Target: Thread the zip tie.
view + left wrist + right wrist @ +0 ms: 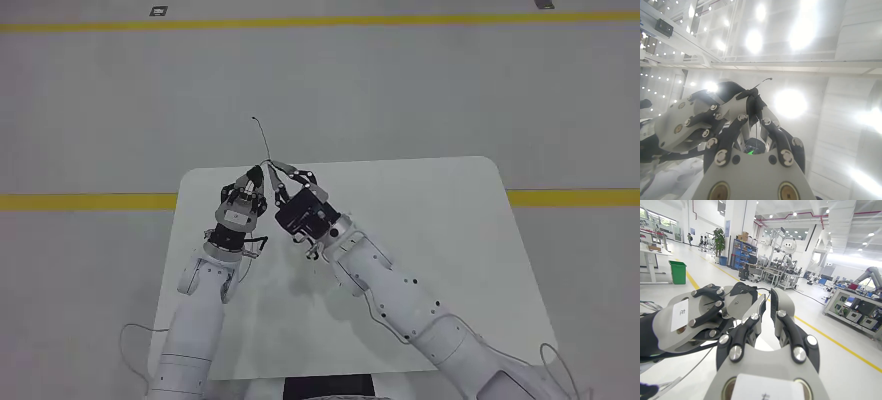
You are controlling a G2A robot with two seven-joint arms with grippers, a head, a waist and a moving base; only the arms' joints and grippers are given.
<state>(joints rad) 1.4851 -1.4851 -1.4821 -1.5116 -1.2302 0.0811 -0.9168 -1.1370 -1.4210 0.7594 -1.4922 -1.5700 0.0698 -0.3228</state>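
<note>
A thin black zip tie (260,137) sticks up from where both grippers meet above the far edge of the white table (430,230). My left gripper (753,101) is shut on the zip tie (763,81); one short end pokes out past its fingertips and a strand hangs back between its fingers. My left gripper (258,176) sits close beside my right gripper (281,171). In the right wrist view my right gripper (768,302) is open with a narrow gap, and the end of the zip tie (763,289) reaches just in front of its ribbed pads (774,303). My left gripper (743,291) touches its side.
Both arms rise from the near side over the table. Grey floor with yellow lines (580,197) surrounds the table. Far off in the right wrist view stand a green bin (677,272) and work benches (853,306).
</note>
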